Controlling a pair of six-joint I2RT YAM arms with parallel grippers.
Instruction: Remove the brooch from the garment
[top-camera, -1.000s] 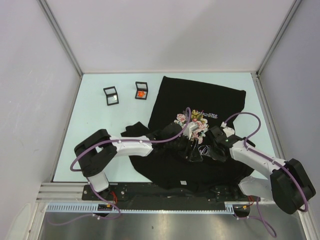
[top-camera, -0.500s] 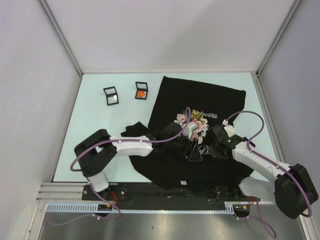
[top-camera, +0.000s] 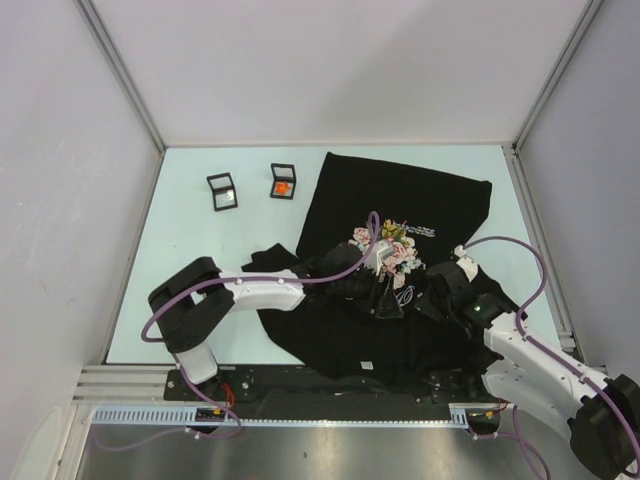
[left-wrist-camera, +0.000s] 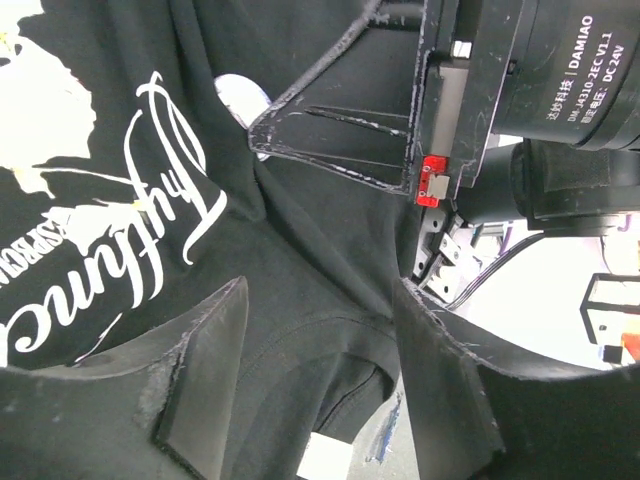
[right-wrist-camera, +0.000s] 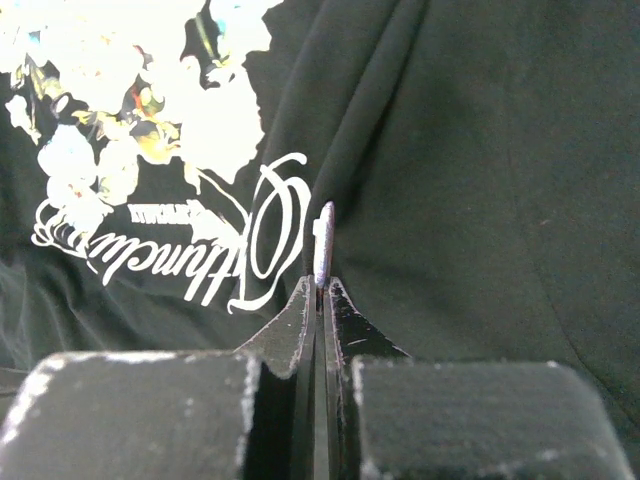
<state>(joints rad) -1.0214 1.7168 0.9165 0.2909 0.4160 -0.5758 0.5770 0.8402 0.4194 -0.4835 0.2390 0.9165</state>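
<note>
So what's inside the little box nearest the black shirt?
A small orange-red thing sits inside that box. It's too tiny here to tell what it is, and it covers the box floor beneath it.

The right gripper is down at the garment (top-camera: 400, 195) and the left one is held above it, on the near side of its printed bouquet (top-camera: 385, 250). The left gripper (top-camera: 386, 300) lies just left of the right gripper (top-camera: 424, 298); finger positions are not discernible. Fabric lies mostly flat, with a few soft folds. Two small black-framed boxes (top-camera: 222, 190) lie on the table (top-camera: 190, 250), well beyond and left of the left gripper. The box nearer that gripper (top-camera: 283, 181) holds something orange-red.
</note>
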